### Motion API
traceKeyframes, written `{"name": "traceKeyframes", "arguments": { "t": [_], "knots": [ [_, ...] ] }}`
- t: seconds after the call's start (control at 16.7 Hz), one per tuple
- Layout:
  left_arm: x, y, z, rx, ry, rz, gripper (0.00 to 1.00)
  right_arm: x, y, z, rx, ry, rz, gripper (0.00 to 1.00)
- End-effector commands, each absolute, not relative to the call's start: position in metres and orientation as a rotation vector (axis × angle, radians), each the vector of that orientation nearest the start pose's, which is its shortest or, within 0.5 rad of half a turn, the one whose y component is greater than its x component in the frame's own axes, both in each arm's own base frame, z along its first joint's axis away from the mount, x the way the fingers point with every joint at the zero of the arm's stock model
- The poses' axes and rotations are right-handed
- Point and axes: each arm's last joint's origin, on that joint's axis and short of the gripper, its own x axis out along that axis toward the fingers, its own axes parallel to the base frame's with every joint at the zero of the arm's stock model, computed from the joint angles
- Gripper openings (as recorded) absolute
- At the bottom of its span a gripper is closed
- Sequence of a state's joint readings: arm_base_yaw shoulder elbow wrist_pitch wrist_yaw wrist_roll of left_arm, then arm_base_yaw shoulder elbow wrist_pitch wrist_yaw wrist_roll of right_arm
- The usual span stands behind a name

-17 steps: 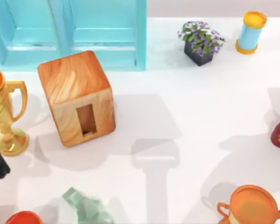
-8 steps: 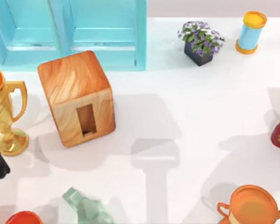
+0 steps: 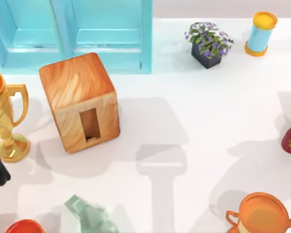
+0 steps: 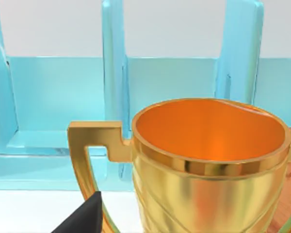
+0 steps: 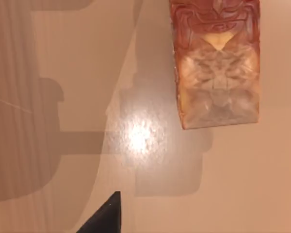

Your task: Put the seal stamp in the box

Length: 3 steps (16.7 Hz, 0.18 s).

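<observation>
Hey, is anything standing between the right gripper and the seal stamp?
Nothing visible does: in the right wrist view, bare table lies between the right gripper and the seal stamp.

The top view looks down at a slant on the tabletop (image 3: 194,97); the left wrist view faces the gold trophy (image 4: 208,165) closely, which both share.

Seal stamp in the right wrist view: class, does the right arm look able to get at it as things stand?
Probably yes. The seal stamp has bare table on the sides that show, and nothing lies between it and the right gripper, which hangs above the table close by.
</observation>
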State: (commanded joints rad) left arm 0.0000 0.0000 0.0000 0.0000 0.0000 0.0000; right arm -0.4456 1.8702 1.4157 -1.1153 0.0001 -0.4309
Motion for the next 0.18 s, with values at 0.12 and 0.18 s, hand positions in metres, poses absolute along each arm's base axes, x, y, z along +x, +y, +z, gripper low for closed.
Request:
{"name": "traceKeyframes", "arguments": {
  "t": [0.12, 0.18],
  "knots": [
    [0.1057, -0.0012, 0.1600, 0.000, 0.000, 0.000, 1.00, 0.3175, -0.1482, 0.1995, 0.008, 1.570, -0.008, 1.00],
    [0.1057, -0.0012, 0.1600, 0.000, 0.000, 0.000, 1.00, 0.3175, -0.1482, 0.1995, 0.008, 1.570, -0.008, 1.00]
  ]
}}
